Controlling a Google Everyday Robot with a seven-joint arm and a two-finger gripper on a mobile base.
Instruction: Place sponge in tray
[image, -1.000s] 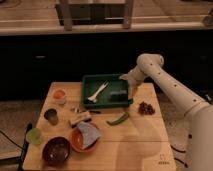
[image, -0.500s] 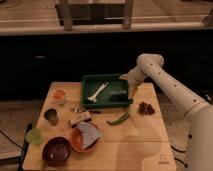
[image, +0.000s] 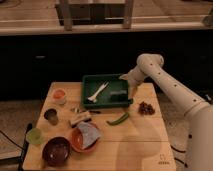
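The green tray (image: 88, 80) stands at the back middle of the wooden table. A white elongated object (image: 97, 91) lies in its left half. A small flat greenish piece (image: 118, 93), possibly the sponge, lies on the tray floor near the right wall. My gripper (image: 125, 78) is at the tray's far right corner, just above the rim and a little behind that piece. The white arm (image: 165, 87) reaches in from the right.
On the table's left are an orange cup (image: 59, 95), a dark cup (image: 51, 115), a green cup (image: 34, 135) and a dark bowl (image: 56, 150). An orange bowl with a cloth (image: 86, 136), a pale block (image: 80, 118), a green pod (image: 118, 119) and a dark red cluster (image: 146, 107) lie nearby.
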